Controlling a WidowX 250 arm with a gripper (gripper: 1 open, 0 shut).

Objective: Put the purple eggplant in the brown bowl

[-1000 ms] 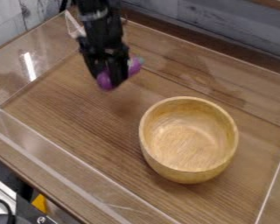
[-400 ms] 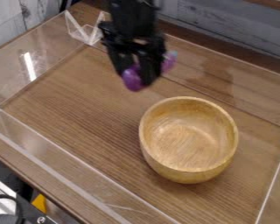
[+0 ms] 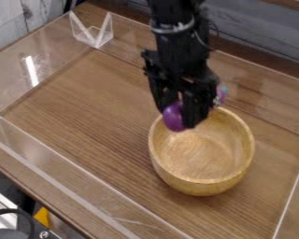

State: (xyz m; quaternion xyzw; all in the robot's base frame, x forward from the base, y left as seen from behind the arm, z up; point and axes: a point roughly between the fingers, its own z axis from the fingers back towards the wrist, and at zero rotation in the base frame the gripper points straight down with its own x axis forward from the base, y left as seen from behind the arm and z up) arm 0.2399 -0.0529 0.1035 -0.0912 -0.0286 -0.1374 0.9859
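gripper [image 3: 179,105]: black, pointed nearly straight down, clamped on the purple eggplant; fingers seen either side of it.
purple eggplant [image 3: 175,116]: held off the surface, glossy purple end hanging below the fingertips, seen over the far-left rim of the brown bowl; a 2nd bit of purple shows at the gripper's right side.
brown bowl [image 3: 231,168]: round, light wood w/ grain, thick rim; set on the table, right of centre; inside bare.
table [image 3: 78,112]: dark wood-grain top, edged by clear walls.
clear stand [image 3: 91,28]: small, transparent, far-left corner, well apart from bowl & arm.
arm: black, reaches in from top of frame.
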